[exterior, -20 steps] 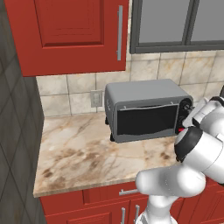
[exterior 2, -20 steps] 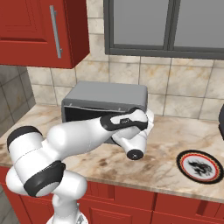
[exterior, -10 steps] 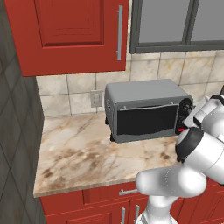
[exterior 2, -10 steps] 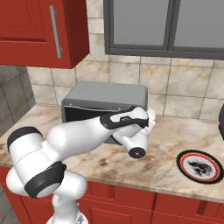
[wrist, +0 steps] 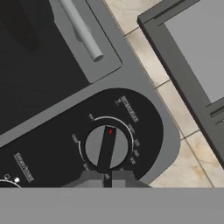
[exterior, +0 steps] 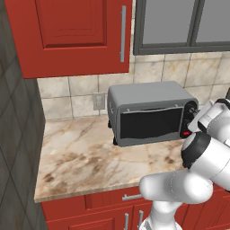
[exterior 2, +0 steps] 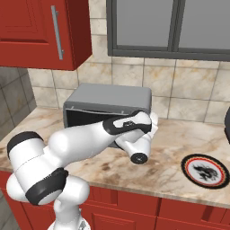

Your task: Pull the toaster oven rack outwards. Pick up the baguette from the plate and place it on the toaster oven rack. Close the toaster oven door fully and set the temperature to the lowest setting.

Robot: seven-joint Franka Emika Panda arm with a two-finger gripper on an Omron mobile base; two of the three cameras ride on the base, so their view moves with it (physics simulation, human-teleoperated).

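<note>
The boxy grey metal toaster oven (exterior: 150, 112) stands on the beige marble surface (exterior: 85, 157) against the tiled back wall, below the red upper cabinet (exterior: 72, 33) and the grey glass-fronted cabinet (exterior: 184, 22). Its wide dark glass toaster oven door (exterior: 150, 123) stands upright and looks shut against the front; the interior behind the glass is too dark to make anything out. To the door's right runs the black control strip (exterior: 188, 119) with round knobs and a small red light near the bottom.

The white arm reaches across the oven's front in the right base view, with the hand right at the control strip. In the hand view the tool (wrist: 106, 178) sits just under the upper round grey knob (wrist: 106, 148), its 2 grey fingertips (wrist: 92, 179) apart, with the lower end of the knob's dark raised bar between them. Whether the tips touch the knob's lower edge cannot be told. The knob's raised bar runs almost straight toward the tool, and its small red mark lies at the far end, inside a ring of pale dial marks too small to read. The grey bar handle (wrist: 81, 28) of the door shows in the upper left of that view.

A round plate with a red and black rim (exterior 2: 205, 170) lies on the surface well to the right of the oven, bare apart from a dark pattern at its centre.
</note>
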